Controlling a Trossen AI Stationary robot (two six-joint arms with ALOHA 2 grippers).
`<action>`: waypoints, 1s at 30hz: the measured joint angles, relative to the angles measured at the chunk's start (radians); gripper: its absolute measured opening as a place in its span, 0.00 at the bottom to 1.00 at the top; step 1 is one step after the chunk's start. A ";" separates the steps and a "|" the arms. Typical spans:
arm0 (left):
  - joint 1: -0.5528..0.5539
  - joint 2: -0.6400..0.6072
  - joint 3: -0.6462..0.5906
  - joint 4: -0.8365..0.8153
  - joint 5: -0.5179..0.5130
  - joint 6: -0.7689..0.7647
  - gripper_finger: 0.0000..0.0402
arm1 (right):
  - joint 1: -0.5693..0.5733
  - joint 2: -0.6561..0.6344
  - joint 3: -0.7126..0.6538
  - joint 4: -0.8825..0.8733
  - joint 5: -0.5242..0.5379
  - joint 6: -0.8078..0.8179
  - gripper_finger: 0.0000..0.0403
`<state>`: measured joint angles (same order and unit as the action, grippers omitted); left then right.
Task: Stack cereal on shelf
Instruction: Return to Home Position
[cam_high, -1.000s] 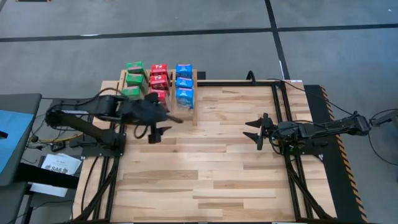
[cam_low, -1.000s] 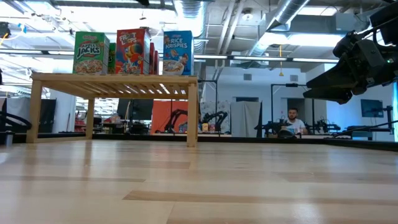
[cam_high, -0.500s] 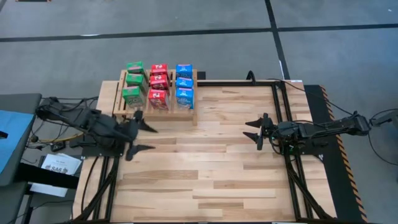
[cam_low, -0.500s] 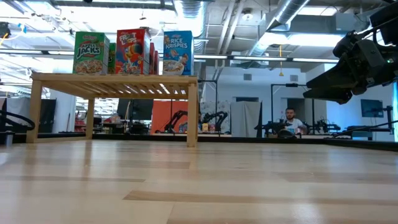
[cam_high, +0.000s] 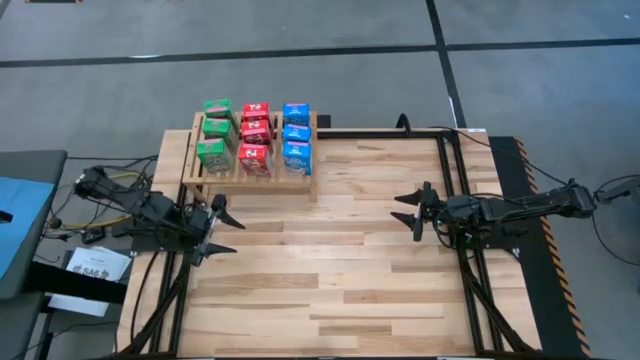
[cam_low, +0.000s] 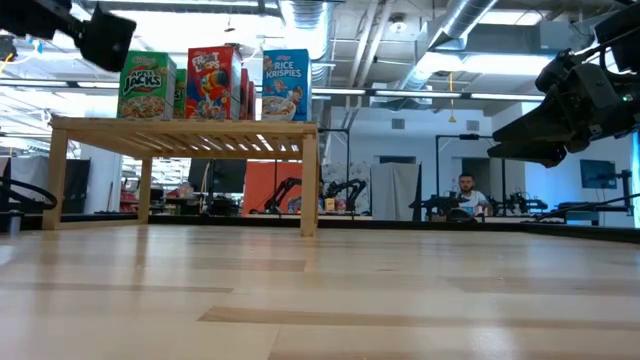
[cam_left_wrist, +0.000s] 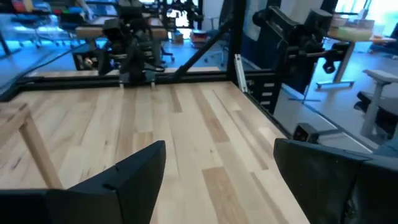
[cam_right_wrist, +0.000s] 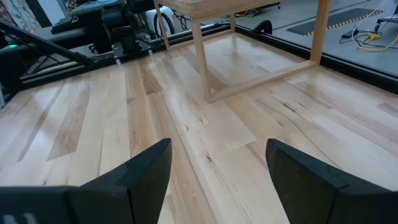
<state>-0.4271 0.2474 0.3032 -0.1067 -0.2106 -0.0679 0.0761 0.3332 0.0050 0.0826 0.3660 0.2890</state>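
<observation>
Several small cereal boxes stand upright on the slatted top of the light wooden shelf (cam_high: 250, 168) at the table's far left: three green (cam_high: 213, 130), three red (cam_high: 255, 133) and three blue (cam_high: 296, 133). In the low view the front green (cam_low: 146, 85), red (cam_low: 213, 82) and blue (cam_low: 286, 85) boxes show on the shelf (cam_low: 180, 125). My left gripper (cam_high: 222, 228) is open and empty, just near of the shelf at the table's left edge. My right gripper (cam_high: 412, 211) is open and empty at the table's right, well clear of the shelf.
The shelf stands on its legs (cam_right_wrist: 202, 62) on the plank tabletop (cam_high: 340, 270). Black frame rails (cam_high: 450, 170) run along the table's far and right sides. A person (cam_low: 466, 190) sits far off in the room behind. Broad bare tabletop lies between the arms.
My left gripper has drawn back from the front of the shelf toward the table's left and near edges, staying open and empty. It has come into the low view at the top left. The boxes stand as before.
</observation>
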 joint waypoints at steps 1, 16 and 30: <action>0.000 -0.024 -0.023 0.005 -0.007 0.004 0.72 | 0.000 0.000 0.000 0.000 0.000 0.000 0.71; 0.000 -0.215 -0.218 0.012 -0.091 0.042 0.72 | 0.000 0.000 0.000 0.000 0.000 0.000 0.71; 0.001 -0.227 -0.245 0.020 -0.134 0.103 0.72 | 0.000 0.000 0.000 0.000 0.000 0.000 0.71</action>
<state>-0.4265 0.0208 0.0582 -0.0868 -0.3444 0.0353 0.0761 0.3336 0.0049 0.0826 0.3660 0.2892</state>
